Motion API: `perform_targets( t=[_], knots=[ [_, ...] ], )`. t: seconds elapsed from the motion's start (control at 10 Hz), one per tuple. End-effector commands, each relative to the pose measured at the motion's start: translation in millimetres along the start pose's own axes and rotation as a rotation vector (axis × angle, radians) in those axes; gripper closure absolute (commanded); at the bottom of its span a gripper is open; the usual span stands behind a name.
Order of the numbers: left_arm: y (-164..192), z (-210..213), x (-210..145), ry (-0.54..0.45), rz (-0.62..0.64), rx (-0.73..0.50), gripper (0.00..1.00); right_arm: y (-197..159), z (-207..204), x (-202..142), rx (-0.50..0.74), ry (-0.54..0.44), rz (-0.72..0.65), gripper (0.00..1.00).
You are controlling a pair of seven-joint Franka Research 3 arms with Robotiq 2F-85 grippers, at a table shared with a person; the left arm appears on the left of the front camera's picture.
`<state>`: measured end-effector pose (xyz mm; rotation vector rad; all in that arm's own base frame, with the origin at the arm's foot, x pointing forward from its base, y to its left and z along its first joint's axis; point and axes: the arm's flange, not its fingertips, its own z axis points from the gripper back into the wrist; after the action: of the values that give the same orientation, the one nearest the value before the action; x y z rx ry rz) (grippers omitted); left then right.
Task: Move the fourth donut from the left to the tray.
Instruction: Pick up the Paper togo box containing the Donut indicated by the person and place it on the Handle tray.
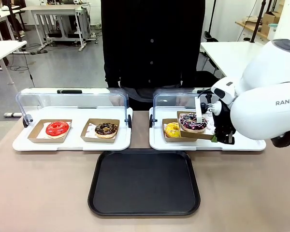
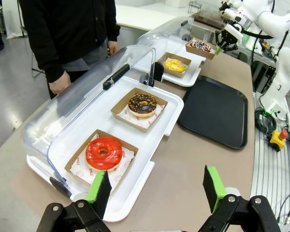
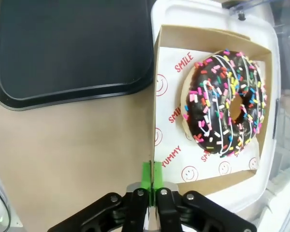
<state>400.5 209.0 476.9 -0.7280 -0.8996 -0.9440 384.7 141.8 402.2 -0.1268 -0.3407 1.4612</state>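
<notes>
Donuts, four in all, each in own brown cardboard holder: red donut [image 1: 57,128] and speckled chocolate donut [image 1: 106,129] on left display tray [image 1: 72,143]; yellow donut [image 1: 172,129] and the fourth donut [image 1: 193,123] over right display tray [image 1: 203,143]. Display trays, two, white, each with clear lid [image 1: 70,101] swung up toward twelve o'clock. One black tray [image 1: 144,182] at six o'clock of the gap between them, bare, flat on brown table [image 1: 38,193].

Fourth donut: dark glaze, white drizzle, coloured sprinkles; sits in holder [image 3: 208,38] on white paper printed SMILE and YUMMY; holder tilted and raised, overlapping the yellow donut's holder at its nine o'clock edge in front view; in right wrist view holder hangs partly over display tray edge, partly over table, with black tray corner at ten o'clock.

Right gripper [image 3: 152,176]: green pads pressed together on the holder's cardboard wall at its seven o'clock corner in right wrist view; in front view at three o'clock of the fourth donut, under the white arm.

Left gripper [image 2: 157,186]: fingers [image 2: 99,186] wide apart, nothing between them, hovering above near end of left display tray; red donut just past the pads toward eleven o'clock, speckled donut beyond, yellow donut farther still.

One person in dark clothes at twelve o'clock, behind the display trays; one hand [image 2: 58,83] hanging beside the lid, touching nothing.
</notes>
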Motion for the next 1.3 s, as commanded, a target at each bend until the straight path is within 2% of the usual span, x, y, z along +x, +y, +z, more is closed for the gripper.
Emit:
perform_targets(
  t=[0.0, 0.1, 0.2, 0.4, 0.8, 1.0, 1.2],
  knots=[
    [-0.7, 0.9, 1.7, -0.018, -0.010, -0.005, 0.00, -3.0, -1.5, 0.3, -0.023, -0.002, -0.013, 0.98],
    [-0.7, 0.9, 1.7, -0.018, -0.010, -0.005, 0.00, 0.0, 0.0, 0.0, 0.000, 0.000, 0.000, 0.98],
    [-0.7, 0.9, 1.7, -0.018, -0.010, -0.005, 0.00, 18.5, -8.2, 18.0, -0.030, -0.023, -0.039, 0.98],
    [-0.7, 0.9, 1.7, -0.018, -0.010, -0.005, 0.00, 57.6, -17.8, 45.4, -0.069, 0.004, -0.068, 0.98],
    [-0.7, 0.9, 1.7, -0.018, -0.010, -0.005, 0.00, 143.6, -34.5, 86.5, -0.080, 0.007, -0.094, 0.98],
    [-0.7, 0.9, 1.7, -0.018, -0.010, -0.005, 0.00, 181.7, -48.8, 101.6, -0.064, 0.023, -0.058, 0.98],
    [-0.7, 0.9, 1.7, -0.018, -0.010, -0.005, 0.00, 200.6, -61.3, 107.8, -0.073, 0.031, -0.027, 0.98]
  ],
)
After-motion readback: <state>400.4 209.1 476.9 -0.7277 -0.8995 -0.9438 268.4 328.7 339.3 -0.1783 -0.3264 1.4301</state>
